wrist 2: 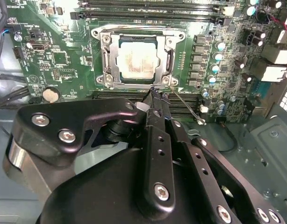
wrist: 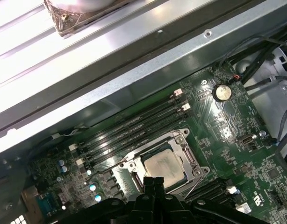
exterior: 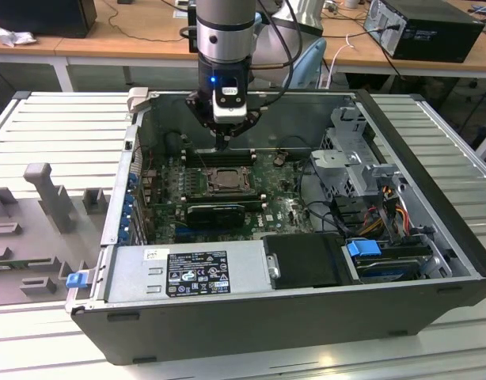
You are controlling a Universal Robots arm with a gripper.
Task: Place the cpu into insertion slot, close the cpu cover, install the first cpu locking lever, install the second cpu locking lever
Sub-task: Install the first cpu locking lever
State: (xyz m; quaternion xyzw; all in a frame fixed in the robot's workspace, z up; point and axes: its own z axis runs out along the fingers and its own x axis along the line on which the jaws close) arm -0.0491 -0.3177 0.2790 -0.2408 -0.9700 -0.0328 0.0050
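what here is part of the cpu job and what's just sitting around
Job in hand:
cpu, seated in the insertion slot
cpu cover, down over it
locking lever, angled out from the socket
gripper, at the socket's edge

Just lying about:
memory slots
coin battery
power supply
drive cage

The flat square cpu (wrist 2: 138,58) shows a pale silvery-beige face with faint brownish smears, framed by the dark-silver metal cpu cover (wrist 2: 111,56). Around them spreads the green circuit board (wrist 2: 59,65), flecked with white print and crossed by long black memory slots (wrist 2: 148,14). The matte black gripper (wrist 2: 155,93) carries silver screw heads.
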